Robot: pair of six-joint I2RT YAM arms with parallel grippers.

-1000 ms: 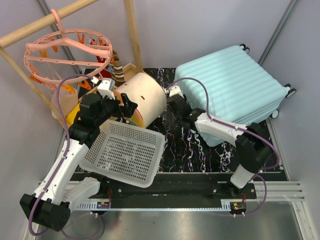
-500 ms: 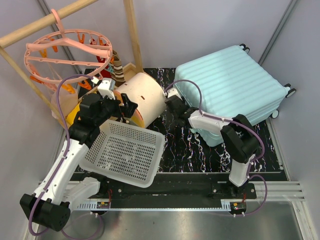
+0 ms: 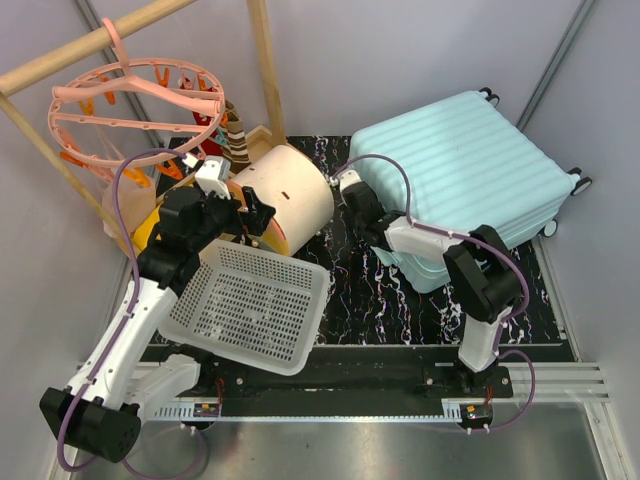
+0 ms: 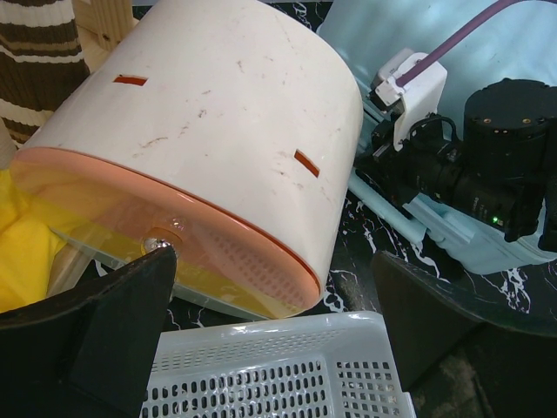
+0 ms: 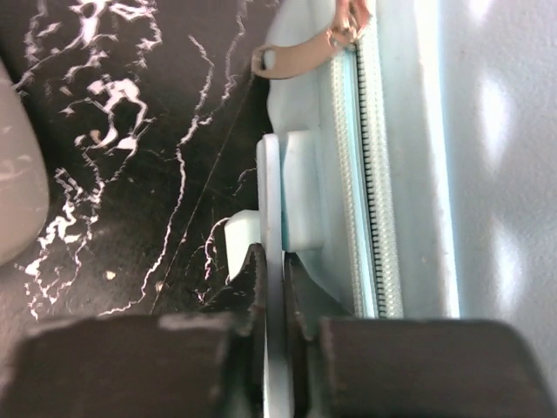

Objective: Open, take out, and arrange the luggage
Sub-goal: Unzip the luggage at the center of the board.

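Observation:
The pale mint-blue luggage (image 3: 470,170) lies flat and zipped shut at the back right of the black marbled mat. My right gripper (image 3: 352,190) is at its left edge. In the right wrist view that gripper (image 5: 274,261) is shut on the thin pale-blue handle strip (image 5: 272,192) of the luggage, beside the closed zip (image 5: 370,174) and a metal zip pull (image 5: 300,54). My left gripper (image 3: 250,215) hangs open above the white basket, with nothing between its fingers (image 4: 130,305), facing the drawer box.
A cream-and-orange drawer box (image 3: 290,195) lies on its side left of the luggage. A white perforated basket (image 3: 250,300) sits tilted in front of it. A pink ring hanger (image 3: 135,100) hangs on a wooden rack (image 3: 265,60) at the back left. Yellow cloth (image 4: 22,252) lies to the left of the box.
My right gripper has moved back and in against the luggage's left edge and has closed on the handle strip. The left arm has not moved.

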